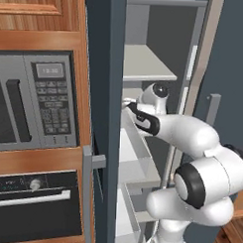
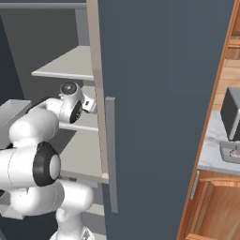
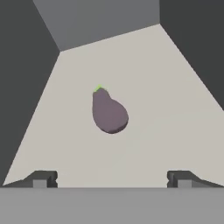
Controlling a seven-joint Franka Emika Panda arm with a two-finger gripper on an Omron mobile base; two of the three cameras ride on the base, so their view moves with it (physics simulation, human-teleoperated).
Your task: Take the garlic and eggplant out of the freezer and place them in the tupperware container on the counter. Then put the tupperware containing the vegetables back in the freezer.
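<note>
Gripper (image 3: 112, 178) inside freezer (image 1: 110, 68), jaws spread wide, nothing held.
Your two fingertips (image 3: 41, 179) stand at the near edge of a pale shelf (image 3: 166, 113), far apart. You see the eggplant (image 3: 108, 111) lying on that shelf ahead of the gripper, roughly centred between the tips and well clear of both, its green stem end pointing away from you.

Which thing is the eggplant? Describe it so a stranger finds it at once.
Start at the tall slate-grey freezer, whose door stands open, and look onto the pale shelf the arm reaches over. The eggplant lies alone there, ahead of the open gripper. It is a dull purple, pear-shaped lump with a small green tip.
</note>
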